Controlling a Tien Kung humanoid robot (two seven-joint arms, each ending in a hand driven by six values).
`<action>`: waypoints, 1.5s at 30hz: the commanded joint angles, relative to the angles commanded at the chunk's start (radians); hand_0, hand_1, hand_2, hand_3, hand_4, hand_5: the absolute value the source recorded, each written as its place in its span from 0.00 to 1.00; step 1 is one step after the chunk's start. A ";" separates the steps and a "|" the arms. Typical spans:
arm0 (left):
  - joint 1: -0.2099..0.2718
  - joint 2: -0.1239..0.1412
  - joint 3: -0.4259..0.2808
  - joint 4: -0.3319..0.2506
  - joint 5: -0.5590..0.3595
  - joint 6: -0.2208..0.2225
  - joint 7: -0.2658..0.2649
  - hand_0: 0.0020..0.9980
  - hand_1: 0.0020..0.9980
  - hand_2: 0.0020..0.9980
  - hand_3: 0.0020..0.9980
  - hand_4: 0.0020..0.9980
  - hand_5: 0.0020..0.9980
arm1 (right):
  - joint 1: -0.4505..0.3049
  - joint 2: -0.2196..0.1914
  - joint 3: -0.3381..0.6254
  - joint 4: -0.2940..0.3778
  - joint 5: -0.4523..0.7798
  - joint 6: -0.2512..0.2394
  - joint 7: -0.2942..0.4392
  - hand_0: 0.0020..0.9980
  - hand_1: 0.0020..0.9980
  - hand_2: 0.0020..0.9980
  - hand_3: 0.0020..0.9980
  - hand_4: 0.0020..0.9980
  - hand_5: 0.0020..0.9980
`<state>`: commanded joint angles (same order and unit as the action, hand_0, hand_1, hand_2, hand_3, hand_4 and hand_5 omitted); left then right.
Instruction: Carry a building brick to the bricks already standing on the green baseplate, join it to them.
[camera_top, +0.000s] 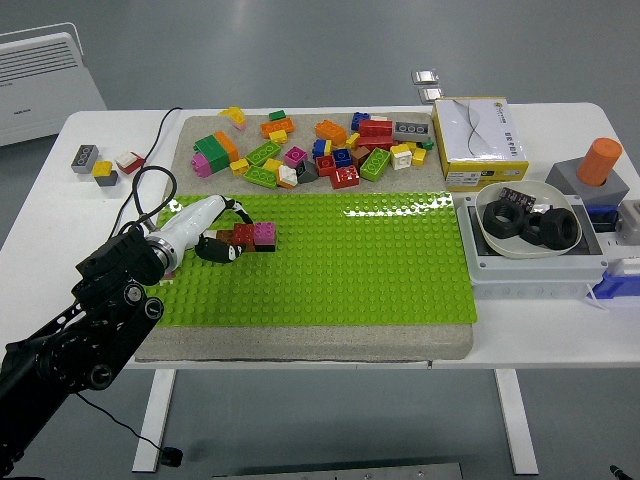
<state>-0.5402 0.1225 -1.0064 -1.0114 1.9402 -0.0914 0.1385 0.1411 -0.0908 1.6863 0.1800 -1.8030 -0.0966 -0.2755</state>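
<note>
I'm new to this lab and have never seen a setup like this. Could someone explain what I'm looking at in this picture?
The picture comes from a camera high on a humanoid robot, looking down over a white table. The black arm coming in from the lower left ends in the left hand, white with dark fingertips. It reaches over the green baseplate and sits right against a small cluster of bricks, dark red and pink, standing there. Whether the fingers actually grip a brick is hard to tell. Behind the plate lies a pile of loose bricks. To the right are a yellow and white box, and a bowl of black rings. The right arm is out of view.
</note>
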 joint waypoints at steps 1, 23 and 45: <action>0.000 0.000 0.000 0.000 0.000 0.000 0.000 0.93 0.93 0.91 0.59 0.63 0.00 | 0.000 0.000 0.000 0.000 0.000 0.000 0.000 0.52 0.56 0.75 0.84 0.94 1.00; 0.001 -0.001 0.002 0.001 -0.006 0.010 -0.003 0.92 0.93 0.92 0.62 0.67 0.00 | 0.000 0.000 0.001 0.000 0.000 -0.001 -0.001 0.52 0.55 0.75 0.84 0.94 1.00; 0.003 0.000 0.003 0.007 -0.011 0.001 0.006 0.91 0.93 0.93 0.68 0.71 0.01 | -0.004 0.001 0.012 0.000 -0.011 0.000 0.000 0.52 0.55 0.75 0.84 0.94 1.00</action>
<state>-0.5375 0.1223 -1.0033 -1.0049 1.9296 -0.0907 0.1447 0.1372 -0.0900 1.6978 0.1800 -1.8139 -0.0962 -0.2759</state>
